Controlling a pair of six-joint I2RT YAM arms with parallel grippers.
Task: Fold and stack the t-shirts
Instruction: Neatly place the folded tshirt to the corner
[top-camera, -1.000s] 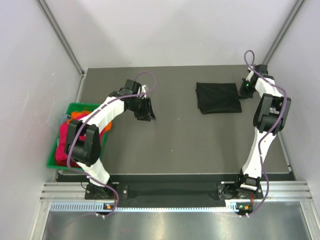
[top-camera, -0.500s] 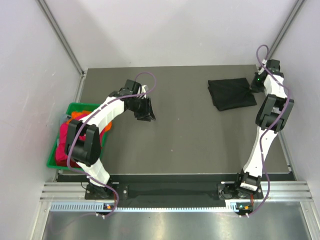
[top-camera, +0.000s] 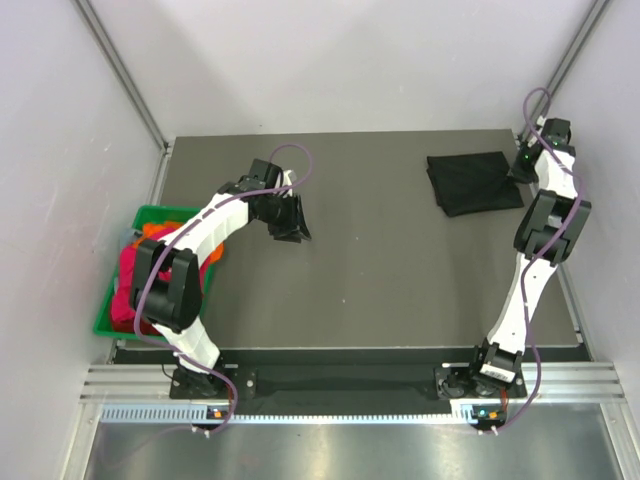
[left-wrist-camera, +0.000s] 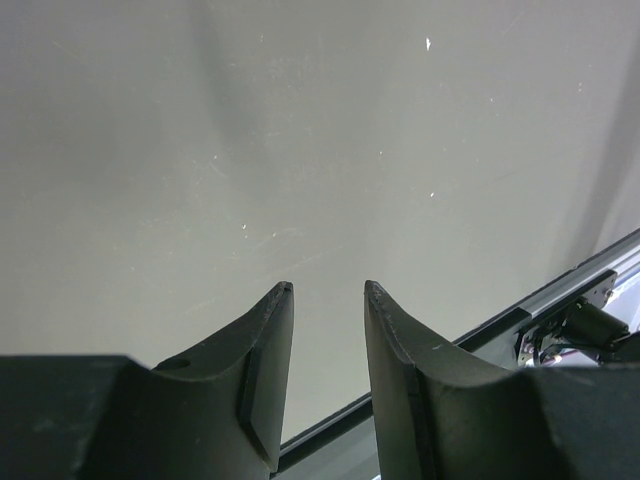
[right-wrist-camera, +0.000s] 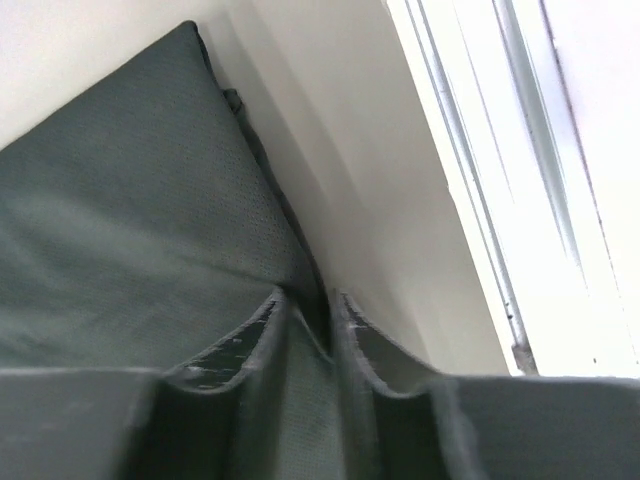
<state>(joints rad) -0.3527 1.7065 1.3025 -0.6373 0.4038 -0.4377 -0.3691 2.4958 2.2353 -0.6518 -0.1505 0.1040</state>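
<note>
The right claw (right-wrist-camera: 308, 295) has its fingers a sliver apart, with the edge of the folded black t-shirt (right-wrist-camera: 130, 180) running into the gap. I cannot tell whether it grips the cloth. The shirt spreads away to the claw's left, flat on the desk (top-camera: 400, 280), by the far right corner.

The left claw (left-wrist-camera: 328, 290) stands parted with nothing between its fingers, above bare desk. Well off to its left, on the desk's left side, a green bin (top-camera: 104, 318) holds red and magenta shirts (top-camera: 128, 280) and an orange shirt (top-camera: 155, 230).
</note>
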